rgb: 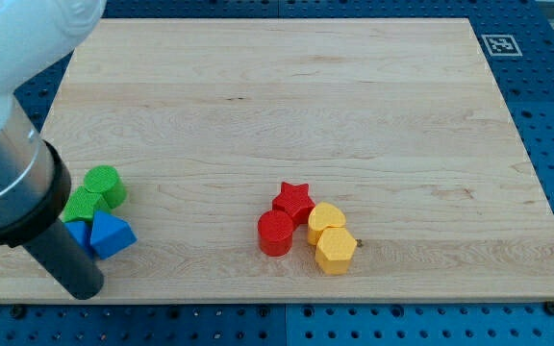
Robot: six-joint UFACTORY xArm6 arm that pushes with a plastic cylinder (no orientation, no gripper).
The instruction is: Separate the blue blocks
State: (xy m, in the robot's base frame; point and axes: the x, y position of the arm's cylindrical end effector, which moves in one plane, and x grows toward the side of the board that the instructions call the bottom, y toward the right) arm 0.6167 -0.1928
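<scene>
Arm housing (8,115): occupies the view's upper left corner and overhangs the board's left edge.
My tip (83,288): the rod's lower end sits near the view's bottom left, just left of and below the blue pair. The exact end is hard to resolve against the dark rod body.
Jaws: none fitted. The rod has nothing to clench or release, and it is holding no block.
Blue block, left (77,234): largely hidden behind the rod; shape cannot be determined.
Blue triangular block (112,234): lies immediately right of the other blue block; the two appear to touch. Judgement: separation not yet achieved.
Green blocks: one with an unclear outline (83,205) and one green cylinder (105,185), packed just above the blue pair. Judgement: this crowding limits push directions toward the view's top.
Red star (294,200) and red cylinder (276,233): clustered near the board's bottom centre, well apart from the blue pair.
Yellow blocks: one rounded (325,220), one hexagonal (335,250), touching the red group's right side.
Wooden board (287,106): bare over its upper and right areas. Judgement: the free lane to the right suits pushing the triangular block away.
</scene>
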